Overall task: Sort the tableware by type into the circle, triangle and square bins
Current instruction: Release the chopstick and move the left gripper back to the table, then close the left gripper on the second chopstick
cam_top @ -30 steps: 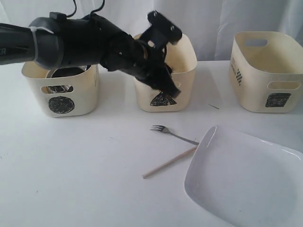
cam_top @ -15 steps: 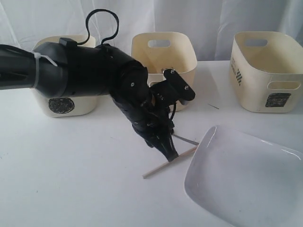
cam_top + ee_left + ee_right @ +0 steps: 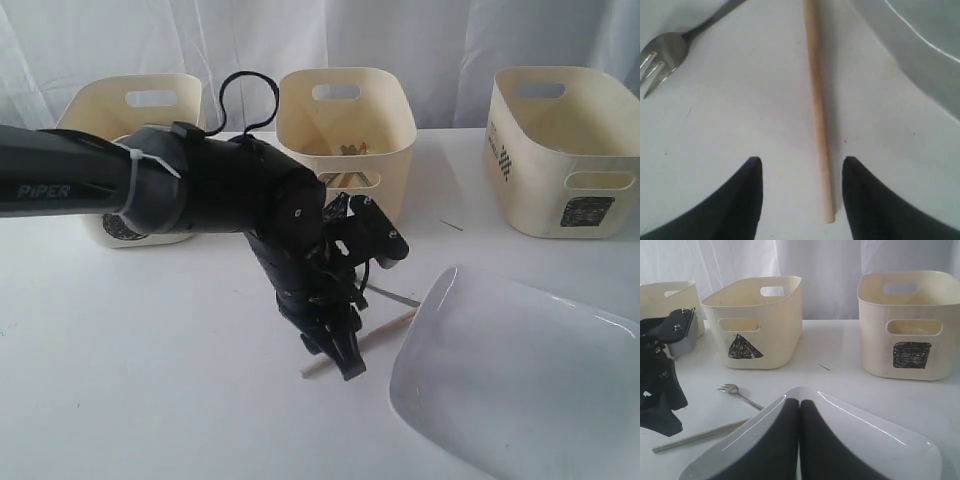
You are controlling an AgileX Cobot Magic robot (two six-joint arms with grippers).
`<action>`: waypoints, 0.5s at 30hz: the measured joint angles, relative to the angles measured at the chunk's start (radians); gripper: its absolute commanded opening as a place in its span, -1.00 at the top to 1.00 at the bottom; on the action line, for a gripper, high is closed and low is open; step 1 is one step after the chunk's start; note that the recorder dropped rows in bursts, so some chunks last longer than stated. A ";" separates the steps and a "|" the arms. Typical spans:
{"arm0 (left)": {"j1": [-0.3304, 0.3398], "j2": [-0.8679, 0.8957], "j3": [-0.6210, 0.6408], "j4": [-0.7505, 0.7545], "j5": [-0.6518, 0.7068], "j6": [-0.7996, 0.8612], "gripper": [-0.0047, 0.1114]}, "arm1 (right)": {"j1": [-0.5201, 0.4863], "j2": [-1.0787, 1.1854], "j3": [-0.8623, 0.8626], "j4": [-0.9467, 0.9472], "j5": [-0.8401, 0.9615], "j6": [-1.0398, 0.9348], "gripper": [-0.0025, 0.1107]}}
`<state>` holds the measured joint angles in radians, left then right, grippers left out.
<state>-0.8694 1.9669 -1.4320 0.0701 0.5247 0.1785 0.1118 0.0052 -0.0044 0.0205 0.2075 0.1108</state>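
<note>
Wooden pieces lie in the middle triangle bin [image 3: 390, 125]; the fork [image 3: 665, 50], chopstick [image 3: 817, 110] and white plate [image 3: 520, 380] wait on the table [image 3: 150, 380]. The left gripper [image 3: 801, 161] straddles the chopstick's end, jaws parted and empty; the right gripper [image 3: 799, 402] is clenched.

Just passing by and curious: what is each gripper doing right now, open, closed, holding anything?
Left gripper: open, straddling the wooden chopstick, not gripping it.
Right gripper: closed, holding nothing.

fork [image 3: 662, 50]: polished metal, bright and reflective | chopstick [image 3: 819, 115]: pale bare wood, smooth, matt | plate [image 3: 520, 380]: white, glossy, with sharp highlights | circle bin [image 3: 90, 110], triangle bin [image 3: 775, 340], square bin [image 3: 875, 350]: cream plastic, smooth, low sheen | tabletop [image 3: 150, 400]: white, matt | left claw [image 3: 802, 160]: black, matt | curtain [image 3: 440, 40]: white cloth, softly creased
</note>
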 measured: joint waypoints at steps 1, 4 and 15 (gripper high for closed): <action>0.000 0.006 0.000 -0.012 0.000 0.002 -0.01 | 0.000 0.000 0.000 0.000 0.000 0.000 0.96; 0.000 0.006 0.000 -0.042 0.000 0.011 -0.01 | 0.000 0.000 0.000 0.000 0.000 0.000 0.96; 0.000 0.030 0.000 -0.102 0.029 0.088 -0.01 | 0.000 0.000 0.000 0.000 0.000 0.000 0.96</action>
<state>-0.8694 1.9971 -1.4320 -0.0318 0.5538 0.2661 0.1118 0.0052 -0.0044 0.0205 0.2075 0.1108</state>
